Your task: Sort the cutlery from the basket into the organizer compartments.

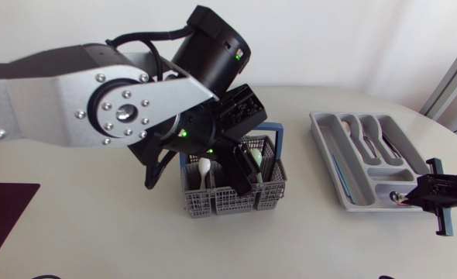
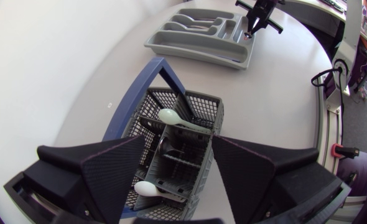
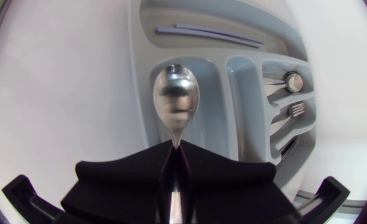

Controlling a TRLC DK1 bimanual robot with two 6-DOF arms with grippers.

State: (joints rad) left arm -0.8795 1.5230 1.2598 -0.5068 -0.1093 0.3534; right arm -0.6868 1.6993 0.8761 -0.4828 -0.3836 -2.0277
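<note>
The grey mesh basket [image 1: 213, 200] with a blue handle stands mid-table, holding a white and a pale green plastic spoon [image 1: 204, 167]. My left gripper [image 1: 239, 172] hangs open just above it. In the left wrist view its fingers [image 2: 112, 168] straddle the basket [image 2: 199, 106], with nothing between them but a white spoon, a pale green spoon and a dark metal piece of cutlery lying lower down. At the right lies the grey organizer [image 1: 354, 184], which has cutlery in several compartments. My right gripper [image 1: 416, 198] is at its near end, shut on a metal spoon [image 3: 175, 98]. The spoon's bowl hangs over a compartment of the organizer [image 3: 216, 37].
A dark maroon mat [image 1: 4, 225] lies at the table's front left. Bare tabletop separates basket and organizer. My left arm's bulky links [image 1: 120, 105] hang over the table left of the basket.
</note>
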